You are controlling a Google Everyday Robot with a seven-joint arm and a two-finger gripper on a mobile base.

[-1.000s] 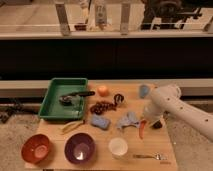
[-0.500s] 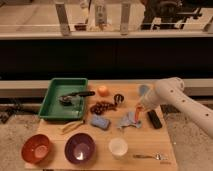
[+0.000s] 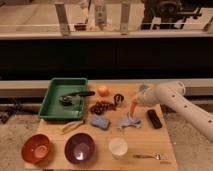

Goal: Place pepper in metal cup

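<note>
The pepper (image 3: 133, 108) is a slim orange-red thing hanging point-down from my gripper (image 3: 137, 102), which is shut on its upper end. It hangs above the table, over a grey-blue crumpled thing (image 3: 129, 121). The metal cup (image 3: 118, 98) is small and dark and stands on the table just left of the gripper and the pepper, apart from them. My white arm (image 3: 172, 97) reaches in from the right.
A green tray (image 3: 52, 107) with a black-handled tool stands at the left. Also on the table are a round orange fruit (image 3: 102, 90), dark red grapes (image 3: 102, 107), a blue sponge (image 3: 100, 121), a black block (image 3: 154, 118), a white cup (image 3: 118, 147), a fork (image 3: 148, 156), a purple bowl (image 3: 79, 148) and a red bowl (image 3: 36, 148). A light blue cup (image 3: 143, 88) is behind the arm.
My gripper has lifted the pepper off the table by the black block and carried it up and to the left, nearer the metal cup.
</note>
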